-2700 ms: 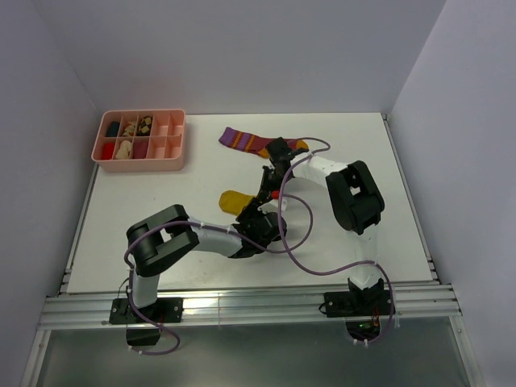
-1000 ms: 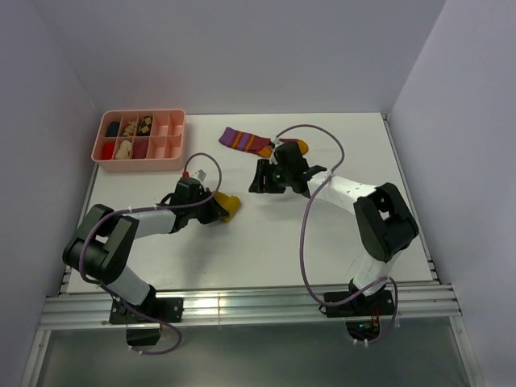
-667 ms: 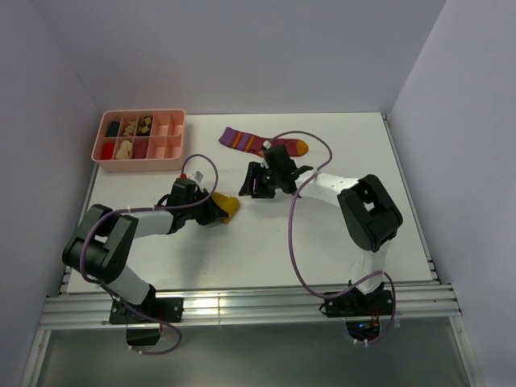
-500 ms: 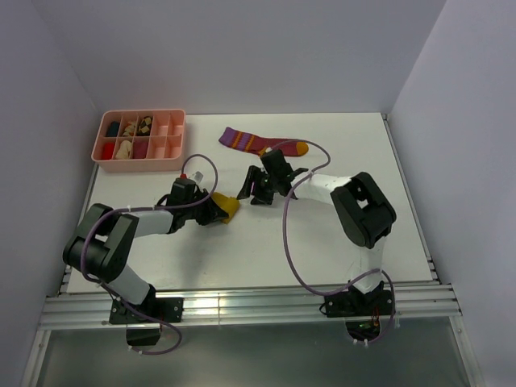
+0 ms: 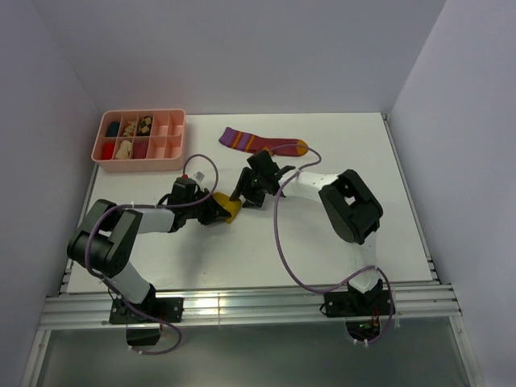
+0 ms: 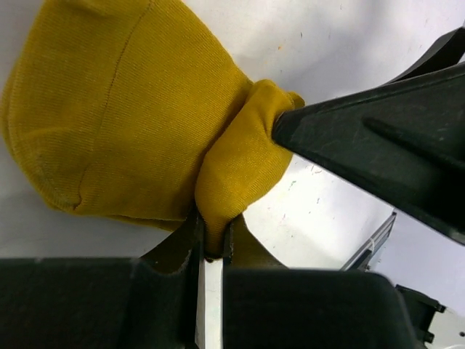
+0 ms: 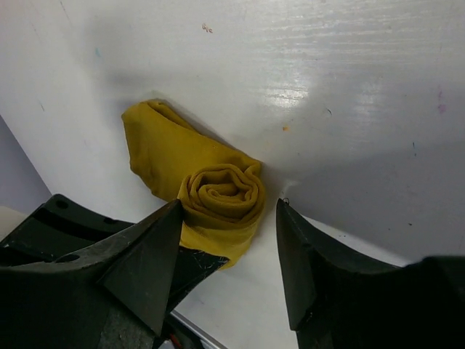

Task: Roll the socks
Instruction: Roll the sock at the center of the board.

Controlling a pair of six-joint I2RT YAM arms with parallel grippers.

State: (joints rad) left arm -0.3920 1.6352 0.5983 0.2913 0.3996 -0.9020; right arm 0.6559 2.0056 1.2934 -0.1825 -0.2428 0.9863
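A mustard-yellow sock [image 5: 229,208] lies partly rolled mid-table. My left gripper [image 5: 213,210] is shut on a fold of it; in the left wrist view the fold [image 6: 236,171] is pinched between the fingers of my left gripper [image 6: 211,251]. My right gripper [image 5: 241,194] is open just right of the sock. In the right wrist view the rolled end [image 7: 220,193] lies between the spread fingers of my right gripper [image 7: 229,251], touching the left one. One maroon sock [image 5: 262,143] with purple cuff and orange toe lies flat at the back. The brown-and-tan sock is out of view.
A pink compartment tray [image 5: 173,158] with small items stands at the back left. My right arm's purple cable [image 5: 278,242] loops over the table's middle. White walls close in the table on three sides.
My right gripper has moved left and nearer, from beside the maroon sock to the yellow sock's rolled end. My left gripper has moved left and closed on the yellow sock.
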